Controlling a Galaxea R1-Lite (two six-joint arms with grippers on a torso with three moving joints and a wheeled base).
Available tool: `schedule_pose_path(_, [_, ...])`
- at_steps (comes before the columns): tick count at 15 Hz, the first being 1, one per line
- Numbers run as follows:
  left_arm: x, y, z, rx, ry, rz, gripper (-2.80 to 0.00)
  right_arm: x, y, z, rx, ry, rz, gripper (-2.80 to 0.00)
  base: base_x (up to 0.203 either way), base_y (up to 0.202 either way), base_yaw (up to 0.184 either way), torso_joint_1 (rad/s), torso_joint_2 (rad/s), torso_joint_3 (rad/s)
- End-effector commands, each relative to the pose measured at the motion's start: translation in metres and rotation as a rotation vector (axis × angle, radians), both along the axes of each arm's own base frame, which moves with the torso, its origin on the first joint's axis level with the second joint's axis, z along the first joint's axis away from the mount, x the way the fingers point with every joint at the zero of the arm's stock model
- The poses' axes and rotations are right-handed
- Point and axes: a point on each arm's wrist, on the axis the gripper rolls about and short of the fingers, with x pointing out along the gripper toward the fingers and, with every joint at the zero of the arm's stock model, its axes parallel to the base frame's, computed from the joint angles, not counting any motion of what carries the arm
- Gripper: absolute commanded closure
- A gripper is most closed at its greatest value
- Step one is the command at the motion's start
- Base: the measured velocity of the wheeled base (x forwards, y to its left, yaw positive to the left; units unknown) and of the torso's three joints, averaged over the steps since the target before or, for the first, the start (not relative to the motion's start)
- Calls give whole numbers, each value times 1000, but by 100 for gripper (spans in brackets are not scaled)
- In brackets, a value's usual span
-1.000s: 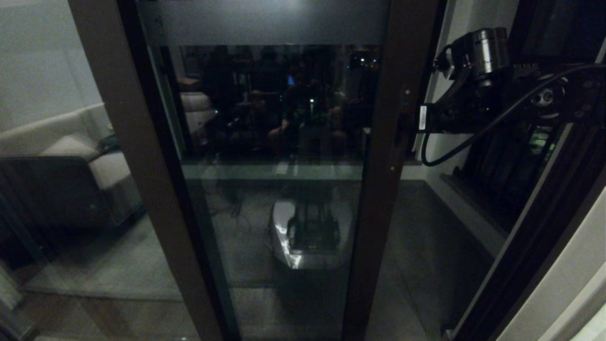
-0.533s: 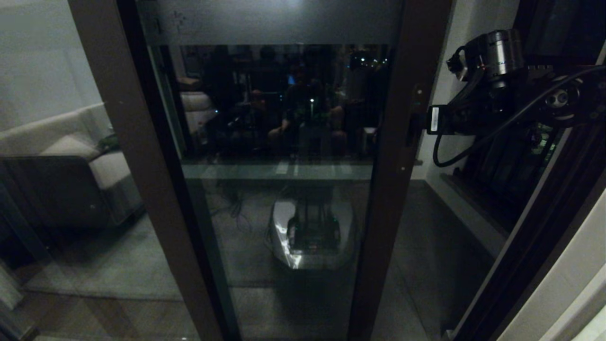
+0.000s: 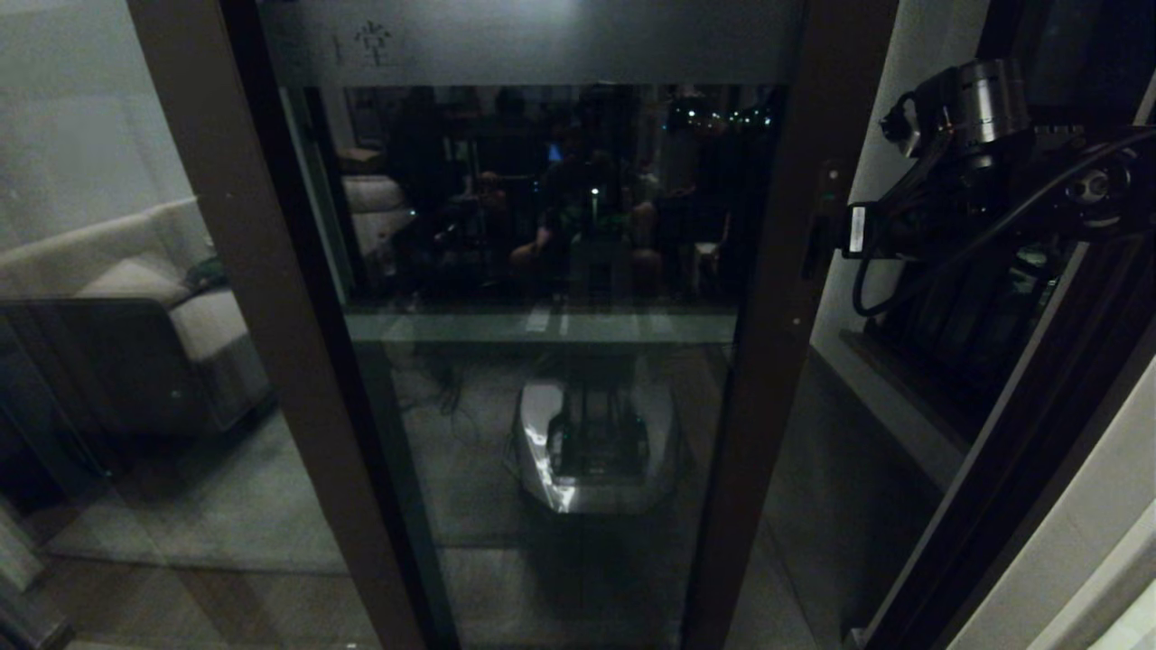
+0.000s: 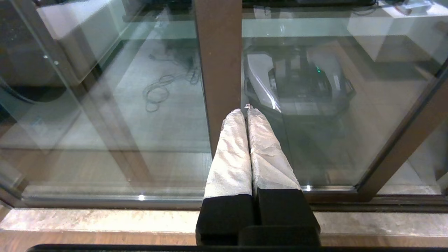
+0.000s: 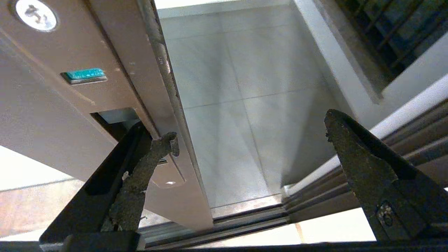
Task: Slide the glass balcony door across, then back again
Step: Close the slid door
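Note:
The glass balcony door (image 3: pixel 542 271) fills the middle of the head view, with a frosted band (image 3: pixel 542 41) across its top. Its dark brown edge stile (image 3: pixel 786 289) stands on the right. My right gripper (image 3: pixel 817 248) is at the stile's handle slot (image 3: pixel 824 226). In the right wrist view the right gripper (image 5: pixel 251 127) is open. One finger (image 5: pixel 154 150) is hooked into the handle slot (image 5: pixel 112 120), and the other finger (image 5: pixel 353 154) hangs free beyond the door's edge. My left gripper (image 4: pixel 245 110) is shut on nothing, held low, pointing at a brown stile (image 4: pixel 218 59).
A fixed glass pane (image 3: pixel 135 316) showing a sofa stands on the left. A black-framed barred window (image 3: pixel 975 334) and a white wall (image 3: pixel 903 54) lie to the right. Floor tracks (image 5: pixel 245 217) run beneath the door. A gap onto the tiled balcony floor (image 5: pixel 227 87) is beside its edge.
The door's edge stile has slid to the right together with my right gripper, narrowing the gap to the wall. The frosted band now shows a printed character.

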Motion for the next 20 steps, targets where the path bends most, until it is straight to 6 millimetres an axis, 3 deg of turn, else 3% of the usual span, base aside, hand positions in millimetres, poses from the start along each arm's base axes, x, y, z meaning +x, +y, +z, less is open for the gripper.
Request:
schedule_pose_path(1, [0,0,0,1,3,0,0,0,-8,0,0,0,-16,-280,0,0,0,0,0,0])
schedule_pose_path(9, [0,0,0,1,3,0,0,-11,-21,4,-15,9,-18,-280,0,0,0,0,0,0])
schedule_pose_path(20, [0,0,0,1,2,0,0,-8,-46,4,-33,2,-62,-280,0,0,0,0,0,0])
